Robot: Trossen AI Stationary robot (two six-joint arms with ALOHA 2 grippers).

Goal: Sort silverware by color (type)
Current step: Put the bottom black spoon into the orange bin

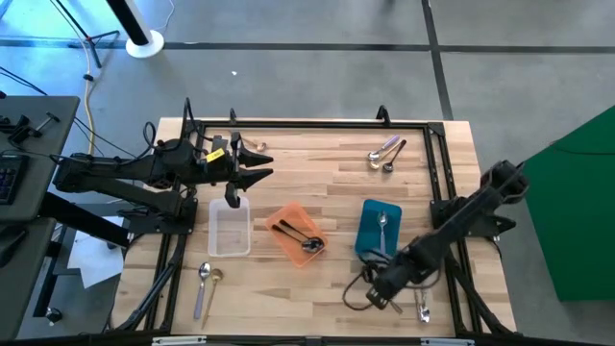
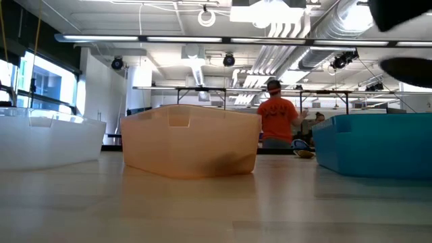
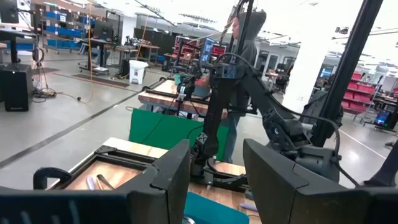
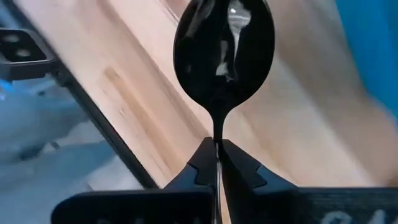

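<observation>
The spoon's [image 4: 222,53] handle is hidden between the right gripper's [image 4: 217,163] closed fingers; its bowl tip is cut off by the picture's edge.

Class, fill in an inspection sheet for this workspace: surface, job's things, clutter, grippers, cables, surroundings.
Surface: wooden table, black frame.
Job's things: black spoons in orange tray; silver spoon in blue tray; clear tray looks empty; spoon pairs at far right and near left.
Clutter: nothing seen.
Grippers: left gripper open above the table; right gripper shut on a spoon.
Cables: black loop near the right gripper.
Surroundings: person in orange behind.
</observation>
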